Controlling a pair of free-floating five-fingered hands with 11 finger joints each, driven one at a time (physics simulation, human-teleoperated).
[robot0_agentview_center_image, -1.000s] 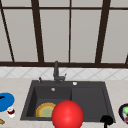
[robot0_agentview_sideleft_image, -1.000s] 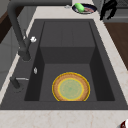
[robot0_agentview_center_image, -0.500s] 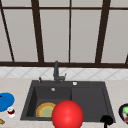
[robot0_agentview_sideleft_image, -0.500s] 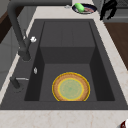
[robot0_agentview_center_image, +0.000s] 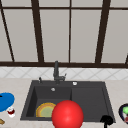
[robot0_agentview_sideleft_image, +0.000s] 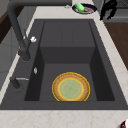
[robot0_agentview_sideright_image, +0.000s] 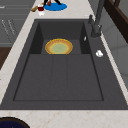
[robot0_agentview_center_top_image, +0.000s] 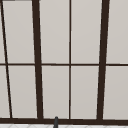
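Observation:
My right hand (robot0_agentview_center_image: 107, 120) hangs over the counter at the sink's front right corner, fingers relaxed and pointing down, holding nothing. In the left side view this right hand (robot0_agentview_sideleft_image: 108, 9) is beside a dark bowl (robot0_agentview_sideleft_image: 84, 8) with a green item in it. Black fingers of my left hand (robot0_agentview_sideright_image: 46, 2) show at the top edge of the right side view, above a blue plate (robot0_agentview_sideright_image: 55, 6). A yellow plate with an orange rim (robot0_agentview_center_image: 45, 110) lies flat in the sink's left basin. A big red ball (robot0_agentview_center_image: 67, 115) sits at the front centre.
The black sink (robot0_agentview_center_image: 87, 97) has a shallow drainer half on the right. A dark faucet (robot0_agentview_center_image: 56, 72) stands behind it. A small red and white cup (robot0_agentview_center_image: 10, 111) and a brown item (robot0_agentview_sideright_image: 34, 9) sit by the blue plate (robot0_agentview_center_image: 5, 100). Window panes rise behind.

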